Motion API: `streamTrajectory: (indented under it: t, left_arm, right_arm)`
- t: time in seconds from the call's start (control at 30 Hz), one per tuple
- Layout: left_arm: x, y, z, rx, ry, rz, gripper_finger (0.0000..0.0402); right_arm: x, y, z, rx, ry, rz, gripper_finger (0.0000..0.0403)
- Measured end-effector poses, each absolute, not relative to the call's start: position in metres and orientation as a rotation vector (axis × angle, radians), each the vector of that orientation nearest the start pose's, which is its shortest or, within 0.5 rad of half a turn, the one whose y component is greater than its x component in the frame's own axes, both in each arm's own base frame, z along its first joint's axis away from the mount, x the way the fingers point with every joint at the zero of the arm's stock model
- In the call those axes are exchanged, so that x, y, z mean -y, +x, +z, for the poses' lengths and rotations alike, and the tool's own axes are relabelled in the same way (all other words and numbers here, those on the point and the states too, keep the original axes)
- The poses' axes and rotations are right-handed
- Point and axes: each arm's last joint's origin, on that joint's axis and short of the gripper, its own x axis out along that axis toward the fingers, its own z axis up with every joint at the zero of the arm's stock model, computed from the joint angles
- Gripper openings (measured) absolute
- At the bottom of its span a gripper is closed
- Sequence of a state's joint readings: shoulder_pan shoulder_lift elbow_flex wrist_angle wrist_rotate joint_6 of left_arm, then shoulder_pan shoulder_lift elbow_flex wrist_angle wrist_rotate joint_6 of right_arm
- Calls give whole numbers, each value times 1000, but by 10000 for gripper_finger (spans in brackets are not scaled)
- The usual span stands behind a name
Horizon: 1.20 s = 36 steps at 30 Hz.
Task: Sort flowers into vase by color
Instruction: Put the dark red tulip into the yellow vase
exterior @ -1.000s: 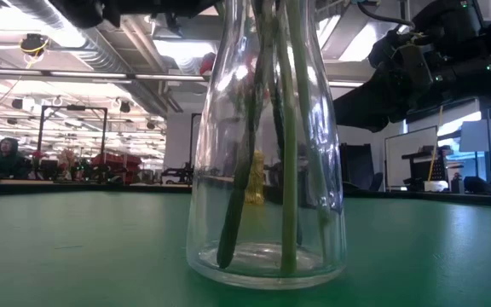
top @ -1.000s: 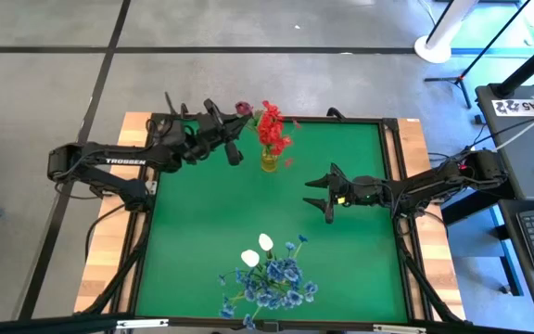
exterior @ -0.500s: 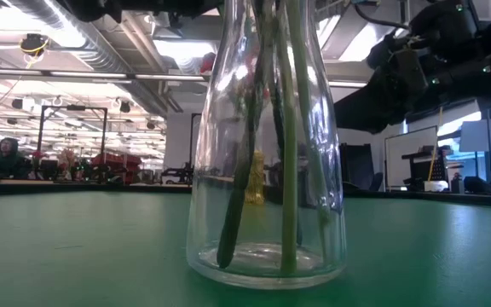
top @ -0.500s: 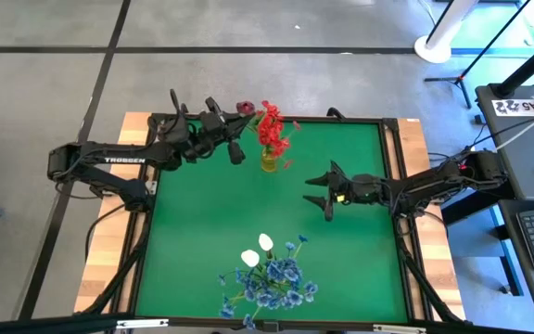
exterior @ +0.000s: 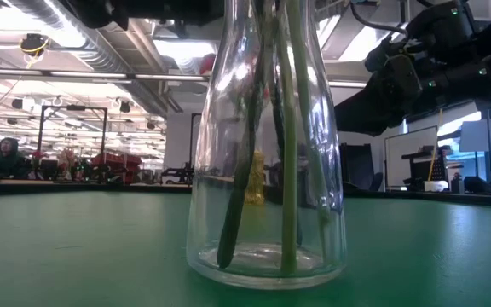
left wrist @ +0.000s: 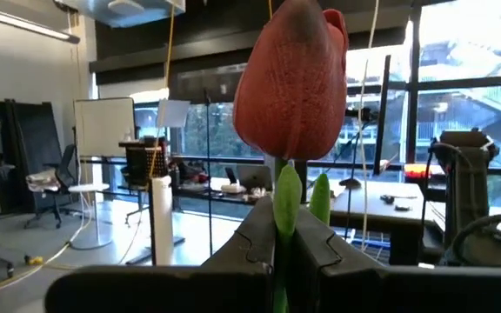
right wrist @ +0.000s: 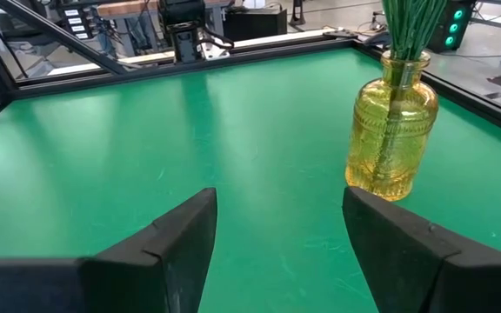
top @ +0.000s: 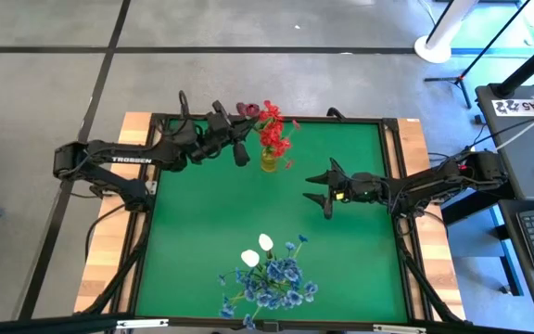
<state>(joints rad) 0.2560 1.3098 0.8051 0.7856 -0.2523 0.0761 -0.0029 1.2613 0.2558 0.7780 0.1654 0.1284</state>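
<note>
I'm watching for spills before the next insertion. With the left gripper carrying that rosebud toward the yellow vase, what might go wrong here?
1. The left gripper pinches the rosebud by its thin stem just under the head; the stem may slip or swing off aim.
2. The yellow vase has a narrow neck already full of green stems, so the new stem might miss or jam.
3. Pushing on the red flowers may tip the vase.

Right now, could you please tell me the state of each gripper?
Left gripper: shut on the dark pink-red rosebud with a green stem, near the yellow glass vase.
Right gripper: open, holding nothing.
</note>
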Motion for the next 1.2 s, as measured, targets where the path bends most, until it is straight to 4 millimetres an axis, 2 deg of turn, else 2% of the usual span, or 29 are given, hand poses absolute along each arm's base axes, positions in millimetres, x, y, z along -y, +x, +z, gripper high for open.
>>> streamTrajectory:
  t: [0.2,0.37,0.8,1.2]
  left_arm:
    - [-74,268,332,336,106,511,0]
    - [-74,266,335,349,81,509,0]
    - [-71,269,329,311,7,483,0]
    - [-73,271,320,225,-4,557,0]
  right_arm:
    - [5,215,159,-216,110,-181,248]
    - [5,215,159,-215,110,-181,248]
    - [5,215,158,-217,110,-181,248]
    - [5,215,159,-209,111,-181,248]
